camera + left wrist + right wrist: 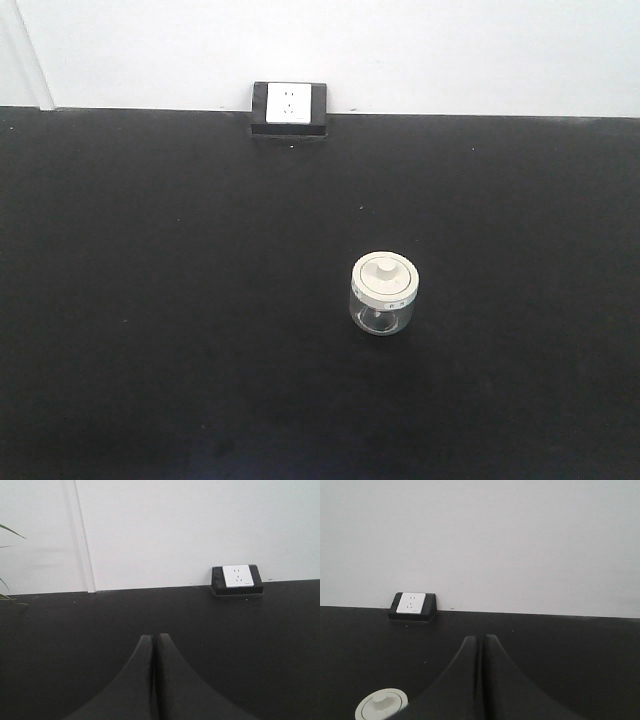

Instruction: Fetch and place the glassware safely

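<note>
- The table [150,300] is a wide black surface filling most of the front view, with a white wall [450,50] across the top edge; nothing on it crowds the reach.
- The socket [290,107] sits at the table's far edge, upper middle of the front view, well apart from the work; it should play no part in the approach.
- The jar [383,294] stands upright, right of centre in the front view, lid [383,276] on with its knob up. In the right wrist view only the lid shows, at the lower left corner.
- The right gripper [481,639] has its fingers pressed together and holds nothing; it is probably the nearer one, so it seems the one to fetch the jar.
- To do it well: spread the fingers first, shift toward the lower left of the right wrist view to centre on the jar, come down level, and clasp the glass body below the lid, gently, since glass is slick and the lid may lift off.
- The left gripper [155,636] is likewise closed and empty, with no jar in its view; best kept clear.
</note>
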Robot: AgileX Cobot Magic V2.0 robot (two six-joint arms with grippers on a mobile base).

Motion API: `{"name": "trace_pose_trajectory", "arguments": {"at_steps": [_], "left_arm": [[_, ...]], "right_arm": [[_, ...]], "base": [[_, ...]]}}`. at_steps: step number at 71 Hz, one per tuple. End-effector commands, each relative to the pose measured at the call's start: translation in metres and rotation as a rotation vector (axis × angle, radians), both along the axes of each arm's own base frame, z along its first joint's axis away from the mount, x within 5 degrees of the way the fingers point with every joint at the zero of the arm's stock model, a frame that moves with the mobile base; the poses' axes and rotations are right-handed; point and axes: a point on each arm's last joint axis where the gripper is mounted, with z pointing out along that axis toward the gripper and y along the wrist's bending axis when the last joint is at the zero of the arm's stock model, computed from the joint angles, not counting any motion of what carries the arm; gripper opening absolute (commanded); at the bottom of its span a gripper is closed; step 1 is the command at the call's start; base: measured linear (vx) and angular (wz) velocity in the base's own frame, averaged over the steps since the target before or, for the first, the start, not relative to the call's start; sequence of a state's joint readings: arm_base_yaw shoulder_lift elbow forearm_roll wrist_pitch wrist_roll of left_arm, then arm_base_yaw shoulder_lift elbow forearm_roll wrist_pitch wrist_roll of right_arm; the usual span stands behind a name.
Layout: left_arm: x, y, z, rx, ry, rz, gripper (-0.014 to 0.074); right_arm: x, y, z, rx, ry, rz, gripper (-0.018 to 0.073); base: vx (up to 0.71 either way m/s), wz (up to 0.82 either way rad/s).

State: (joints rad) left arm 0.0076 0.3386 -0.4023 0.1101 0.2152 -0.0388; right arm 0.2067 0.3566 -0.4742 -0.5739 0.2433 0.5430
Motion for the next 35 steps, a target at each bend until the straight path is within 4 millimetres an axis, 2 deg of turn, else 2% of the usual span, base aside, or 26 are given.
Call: {"name": "trace_pose_trajectory", "arguments": {"at_steps": [1,35], "left_arm": [[0.0017,-0.0010,0.0143,-0.013,-0.079,-0.011,-0.0007],[0.0017,-0.0010,0.0143,-0.013,-0.079,-0.011,-0.0007]], "right_arm": [[-0.0004,0.0021,0.0120,-0.006,-0.065,0.022,-0.0003],[-0.0004,0.0020,0.0119,-0.006,-0.064,0.022,-0.0003]], "base": [[0.00,0.00],[0.00,0.00]]}}
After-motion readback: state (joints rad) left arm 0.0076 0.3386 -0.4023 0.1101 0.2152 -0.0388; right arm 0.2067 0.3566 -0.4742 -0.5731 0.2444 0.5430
